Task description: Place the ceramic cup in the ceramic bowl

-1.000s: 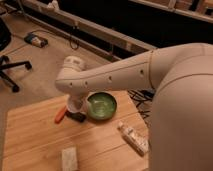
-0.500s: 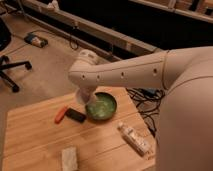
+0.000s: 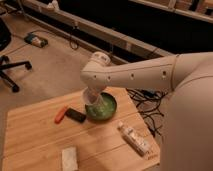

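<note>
Scanning from the near edge of the surface (image 3: 35, 145): pale block (image 3: 69, 158) and packet (image 3: 135, 139) lie clear. Farther back, black block (image 3: 76, 115) sits just beside the ceramic bowl (image 3: 106, 109). The claw (image 3: 92, 100) hangs over the bowl's left rim with the ceramic cup (image 3: 91, 96) apparently at it; grip cannot be told. Risk: an off-centre release would strike the rim and tip the cup out.

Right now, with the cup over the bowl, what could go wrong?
1. The small white ceramic cup hangs from the pincer over the left rim of the glossy green ceramic bowl, not its centre; released here, it may clip the rim and tip out.
2. A tipped cup could strike the small black block or the orange marker beside it.
</note>
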`<state>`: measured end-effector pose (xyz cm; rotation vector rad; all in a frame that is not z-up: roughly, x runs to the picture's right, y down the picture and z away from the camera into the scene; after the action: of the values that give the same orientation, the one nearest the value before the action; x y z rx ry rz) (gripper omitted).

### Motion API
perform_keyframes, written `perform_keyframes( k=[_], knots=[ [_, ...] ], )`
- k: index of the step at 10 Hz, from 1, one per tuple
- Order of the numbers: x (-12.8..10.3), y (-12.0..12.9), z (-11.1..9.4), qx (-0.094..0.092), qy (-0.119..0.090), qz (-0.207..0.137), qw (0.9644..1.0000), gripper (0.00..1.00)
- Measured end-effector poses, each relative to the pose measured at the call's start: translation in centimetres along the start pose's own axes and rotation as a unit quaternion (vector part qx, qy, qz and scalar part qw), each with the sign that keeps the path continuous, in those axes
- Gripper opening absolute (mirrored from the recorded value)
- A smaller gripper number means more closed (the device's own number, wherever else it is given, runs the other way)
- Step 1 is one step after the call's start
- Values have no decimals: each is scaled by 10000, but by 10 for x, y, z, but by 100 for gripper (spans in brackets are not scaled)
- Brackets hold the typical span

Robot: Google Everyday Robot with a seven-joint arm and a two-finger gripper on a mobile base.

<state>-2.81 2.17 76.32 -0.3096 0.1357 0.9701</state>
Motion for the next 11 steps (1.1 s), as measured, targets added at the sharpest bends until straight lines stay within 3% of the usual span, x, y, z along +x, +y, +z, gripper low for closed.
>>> perform_keyframes(
  k=[2,3,4,6,7,8,11],
  knots=[
    [8,10,3,-86,0,80,9999,46],
    [12,18,7,-170,0,72,9998,54],
    [18,32,19,-318,-4,1,9995,68],
    [21,44,27,-405,-46,-46,9992,79],
    [24,45,28,-376,-20,-20,9993,79],
    [24,44,31,-365,3,-15,9993,72],
    [12,11,58,-353,95,-4,9993,41]
  ],
)
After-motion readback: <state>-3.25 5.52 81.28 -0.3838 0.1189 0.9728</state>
